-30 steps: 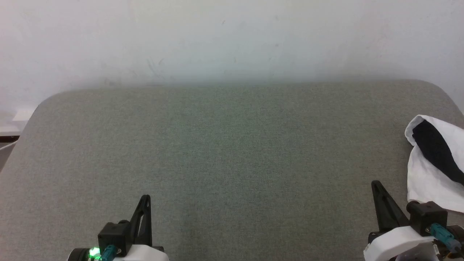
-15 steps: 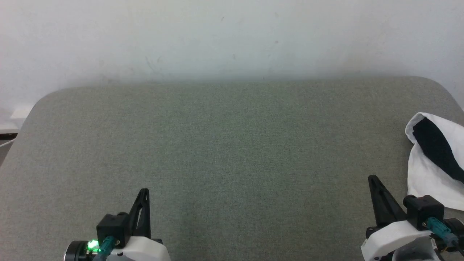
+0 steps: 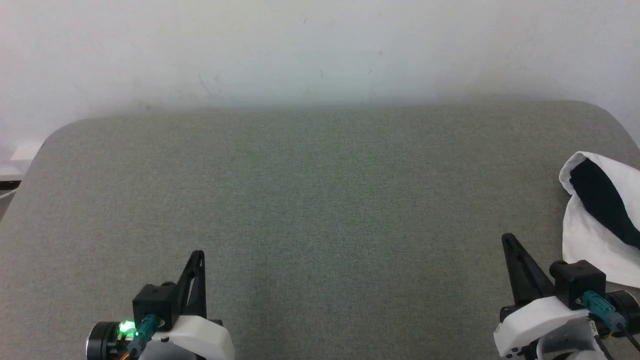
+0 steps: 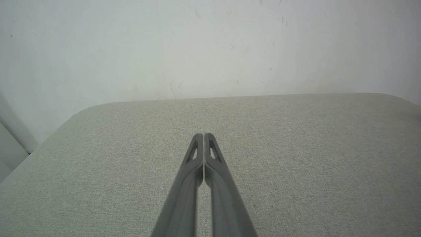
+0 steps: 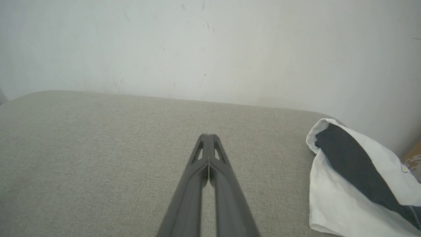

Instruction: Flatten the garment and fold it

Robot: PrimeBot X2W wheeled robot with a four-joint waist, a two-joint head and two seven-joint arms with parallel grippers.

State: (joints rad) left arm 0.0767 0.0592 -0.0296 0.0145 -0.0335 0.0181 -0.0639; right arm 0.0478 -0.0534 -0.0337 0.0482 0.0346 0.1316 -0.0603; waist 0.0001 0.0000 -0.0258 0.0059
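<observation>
The garment [image 3: 590, 235], white cloth with a black band across it, lies bunched at the right edge of the grey padded table [image 3: 310, 200]; the right wrist view has the garment [image 5: 342, 197] at its lower right. My right gripper [image 3: 507, 239] is shut and empty, just left of the cloth and apart from it, its fingertips pressed together [image 5: 208, 135]. At the lower left, far from the cloth, my left gripper [image 3: 198, 254] is also shut on nothing, fingers closed [image 4: 204, 135] above bare table.
A scuffed white wall [image 3: 320, 50] rises right behind the table's far edge. The table has rounded far corners, and its left edge [image 3: 20, 195] drops off beside a pale ledge. Bare fabric stretches between the two grippers.
The whole head view has drifted a little, so the camera moved. Both grippers sit slightly higher in that view and stay shut; the garment lies as before.
</observation>
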